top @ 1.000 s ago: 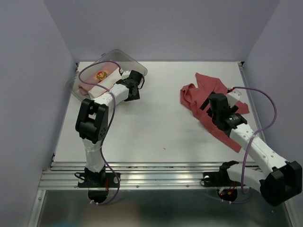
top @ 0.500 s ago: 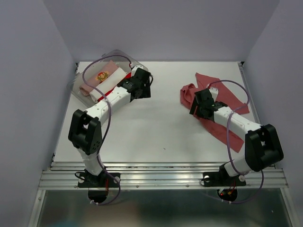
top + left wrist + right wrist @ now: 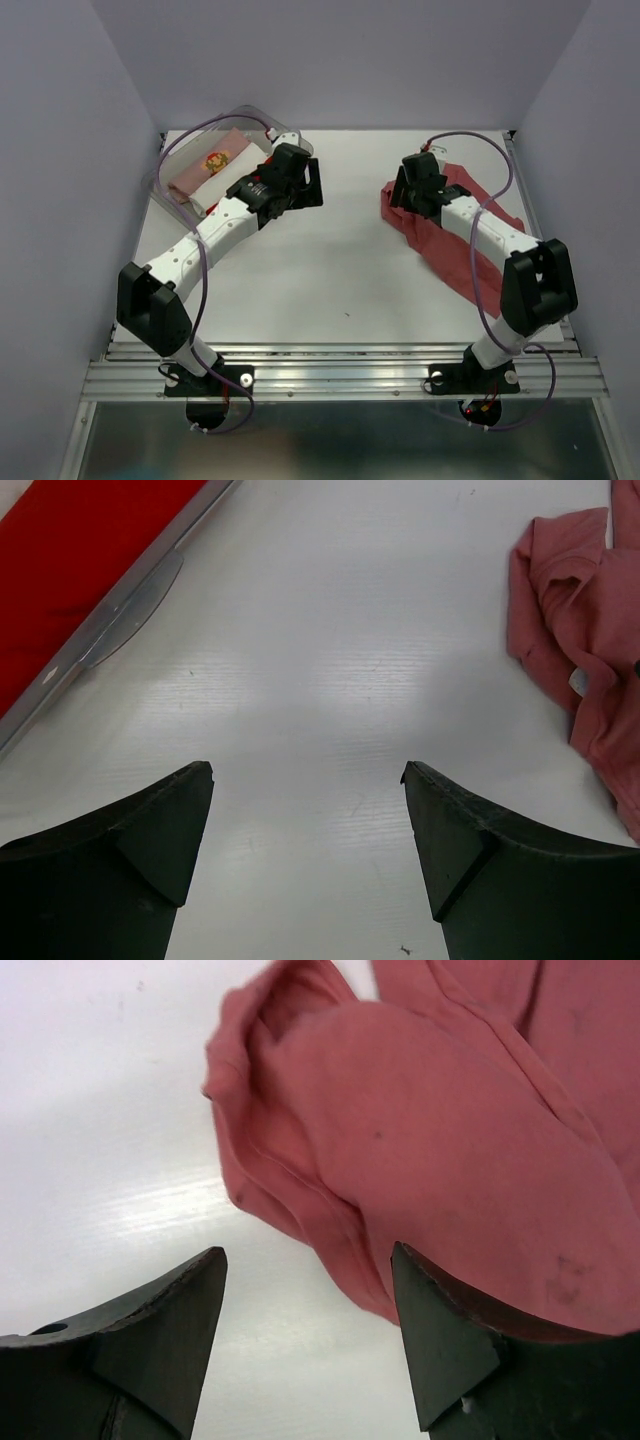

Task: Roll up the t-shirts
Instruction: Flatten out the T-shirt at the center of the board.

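A muted brick-red t-shirt (image 3: pixel 455 245) lies crumpled on the right half of the table. My right gripper (image 3: pixel 405 195) hangs low over its left edge. In the right wrist view the right gripper (image 3: pixel 308 1255) is open, and a fold of the brick-red t-shirt (image 3: pixel 450 1140) lies below the jaws, touching neither finger. My left gripper (image 3: pixel 310 188) is open and empty just right of the clear tub (image 3: pixel 285 135); in its wrist view the left gripper (image 3: pixel 305 770) is over bare table. Rolled t-shirts lie in the tub: a pale pink one (image 3: pixel 205 165), a white one (image 3: pixel 215 190) and a bright red one (image 3: pixel 70 570).
The tub's rim (image 3: pixel 120 620) runs along the left of the left wrist view, and the brick-red t-shirt (image 3: pixel 580 660) shows at that view's right edge. Lilac walls close in the table on three sides. A metal rail (image 3: pixel 340 370) borders the near edge.
My right arm swung back and left to the shirt's left edge, its jaws narrowing. My left arm stretched out from the tub toward the table's middle.
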{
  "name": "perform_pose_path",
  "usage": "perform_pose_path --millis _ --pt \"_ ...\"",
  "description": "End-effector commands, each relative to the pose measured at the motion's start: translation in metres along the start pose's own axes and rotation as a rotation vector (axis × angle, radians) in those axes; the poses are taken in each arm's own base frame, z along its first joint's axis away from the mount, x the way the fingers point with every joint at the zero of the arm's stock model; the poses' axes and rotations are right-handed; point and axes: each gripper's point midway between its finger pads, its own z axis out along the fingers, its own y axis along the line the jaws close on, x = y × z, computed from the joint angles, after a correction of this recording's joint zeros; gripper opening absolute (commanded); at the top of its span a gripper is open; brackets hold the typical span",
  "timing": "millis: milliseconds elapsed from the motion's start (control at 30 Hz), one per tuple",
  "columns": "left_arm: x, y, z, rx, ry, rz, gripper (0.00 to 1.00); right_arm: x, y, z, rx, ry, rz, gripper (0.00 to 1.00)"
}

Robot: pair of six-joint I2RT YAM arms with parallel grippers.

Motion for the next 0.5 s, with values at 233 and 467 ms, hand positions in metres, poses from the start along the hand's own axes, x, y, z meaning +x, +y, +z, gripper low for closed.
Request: perform_pose_path --millis 233,467 --pt "0.0 0.008 -0.015 -0.009 -0.03 -0.047 0.89 -0.028 0.072 0.08 -0.071 0.003 -0.033 0.64" --pt "0.004 0.018 -0.022 -0.031 -0.04 -0.054 0.89 -0.039 0.107 0.079 -0.179 0.037 -0.017 0.01"
